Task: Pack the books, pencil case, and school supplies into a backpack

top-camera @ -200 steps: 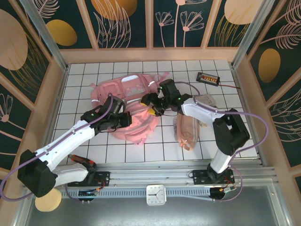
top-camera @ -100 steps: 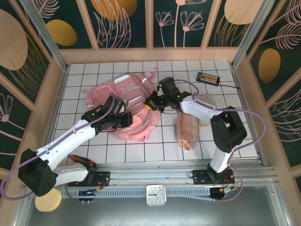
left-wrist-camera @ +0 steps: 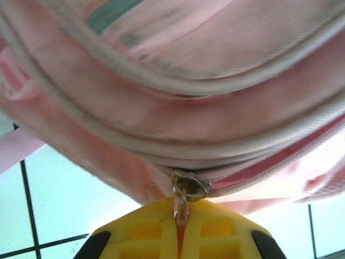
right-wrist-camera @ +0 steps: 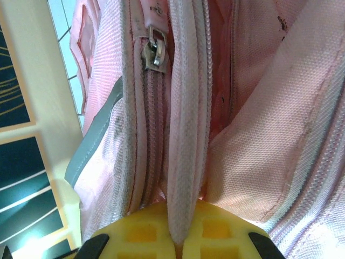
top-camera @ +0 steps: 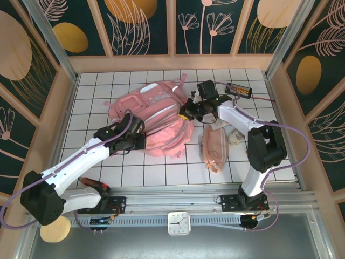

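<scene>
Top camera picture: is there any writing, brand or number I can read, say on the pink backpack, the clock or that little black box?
No text is readable in these pictures.
clock: dial and hands show; any numerals are too small to read.
small black device: a row of orange marks, too small to read.
backpack: no lettering or logo visible, nor on its fabric and zippers in the wrist views.

Backpack (top-camera: 153,113): large, soft, pink with pale trim, lying slumped at mid-scene, zips exposed, a metal zip pull (left-wrist-camera: 186,186) at one seam. Pencil case (top-camera: 214,148): pale-pink oblong pouch, lying flat just right of the backpack. School supplies (top-camera: 236,135): clear-and-white packet beside the pencil case, partly hidden.
</scene>
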Controlling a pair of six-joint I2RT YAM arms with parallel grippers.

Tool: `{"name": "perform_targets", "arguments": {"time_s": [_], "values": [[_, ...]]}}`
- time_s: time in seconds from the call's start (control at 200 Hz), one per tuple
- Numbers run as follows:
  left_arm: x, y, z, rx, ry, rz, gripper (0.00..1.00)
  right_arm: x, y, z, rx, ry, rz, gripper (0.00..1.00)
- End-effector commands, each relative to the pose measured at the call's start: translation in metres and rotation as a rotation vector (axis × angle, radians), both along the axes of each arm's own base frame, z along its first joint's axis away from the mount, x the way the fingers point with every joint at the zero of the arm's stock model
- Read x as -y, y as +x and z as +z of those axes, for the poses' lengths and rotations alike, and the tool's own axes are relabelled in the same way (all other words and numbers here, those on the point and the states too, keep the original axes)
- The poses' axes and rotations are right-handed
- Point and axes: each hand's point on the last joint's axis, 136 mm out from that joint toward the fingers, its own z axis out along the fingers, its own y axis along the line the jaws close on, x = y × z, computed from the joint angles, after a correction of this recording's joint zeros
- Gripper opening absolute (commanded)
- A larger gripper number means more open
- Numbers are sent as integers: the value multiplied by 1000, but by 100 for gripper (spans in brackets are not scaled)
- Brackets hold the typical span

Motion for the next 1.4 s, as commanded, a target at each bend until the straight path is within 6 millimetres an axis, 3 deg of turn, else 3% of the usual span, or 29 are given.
{"name": "perform_targets", "arguments": {"time_s": [0.0, 0.065, 0.215, 0.29, 0.4, 0.66, 0.846, 0.916, 0.966, 1.051, 1.096, 1.241, 1.306, 1.361, 1.396], "values": [[-68, -36, -37, -138, 245, 126, 0, 30, 37, 9, 140, -83, -47, 0], [-75, -33, -41, -145, 241, 170, 0, 32, 38, 6, 142, -97, -29, 0], [-87, -3, -30, -82, 253, 253, 0, 40, 37, -4, 140, -124, -10, 0], [-104, 2, -39, -107, 319, 283, 0, 45, 36, -9, 133, -133, -5, 0], [-117, 7, -55, -156, 274, 336, 0, 52, 36, -11, 134, -140, -7, 0], [-132, 38, -70, -154, 243, 397, 0, 54, 37, -8, 139, -123, 2, 0], [-140, 53, -80, -183, 345, 337, 1, 52, 36, -10, 139, -119, 19, 0], [-138, 57, -69, -145, 320, 340, 23, 46, 36, -5, 143, -96, 33, 0], [-136, 60, -55, -96, 291, 346, 28, 41, 35, 1, 148, -76, 46, 0], [-132, 61, -27, -19, 239, 341, 39, 33, 32, 12, 159, -52, 55, 32], [-130, 61, -13, 16, 216, 333, 44, 30, 30, 19, 165, -35, 56, 41], [-105, 65, 35, 180, 107, 232, 54, 28, 28, 34, 176, 2, 31, 46], [-88, 69, 44, 220, 100, 158, 57, 27, 28, 33, 172, 7, 25, 47], [-69, 70, 38, 216, 98, 70, 58, 26, 29, 33, 175, 8, 25, 48], [-56, 78, 48, 245, 95, 34, 58, 26, 30, 33, 173, 9, 22, 47]]}}
